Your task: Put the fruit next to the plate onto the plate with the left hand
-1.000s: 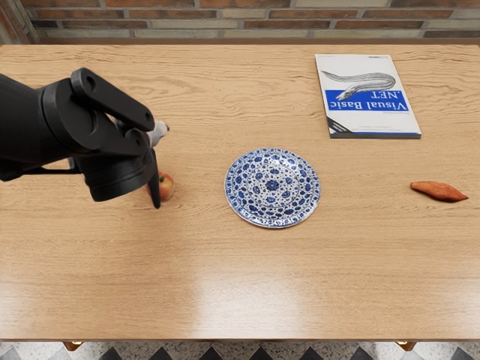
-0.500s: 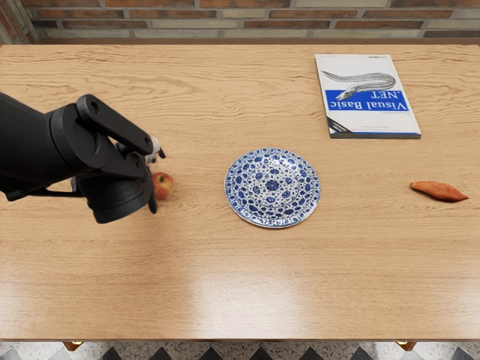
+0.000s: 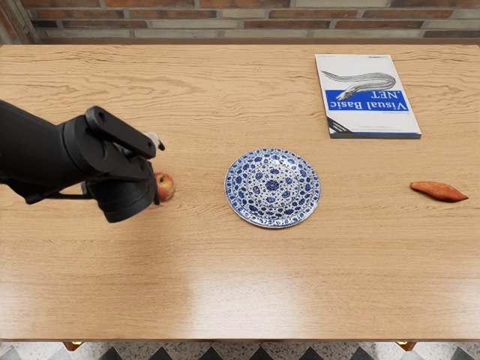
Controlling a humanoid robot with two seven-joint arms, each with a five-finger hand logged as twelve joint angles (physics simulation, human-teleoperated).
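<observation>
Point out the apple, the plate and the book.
apple [image 3: 166,187], head view, on its visible right half.
plate [image 3: 273,187], head view, on its bare patterned middle.
book [image 3: 367,101], head view, on the cover's blue band.

Table [image 3: 225,285]: light tan wood with darker grain lines and a pale sheen near the front.
Plate [image 3: 273,187]: white ground, dense blue floral pattern.
Apple [image 3: 165,185]: red with a yellow flush.
Robot hand [image 3: 124,180]: matt black.
Book [image 3: 366,95]: white cover, blue band with white lettering, grey drawing.
Root vegetable [image 3: 439,191]: orange-red.
Wall [image 3: 225,22]: red-brown brick, pale mortar.
</observation>
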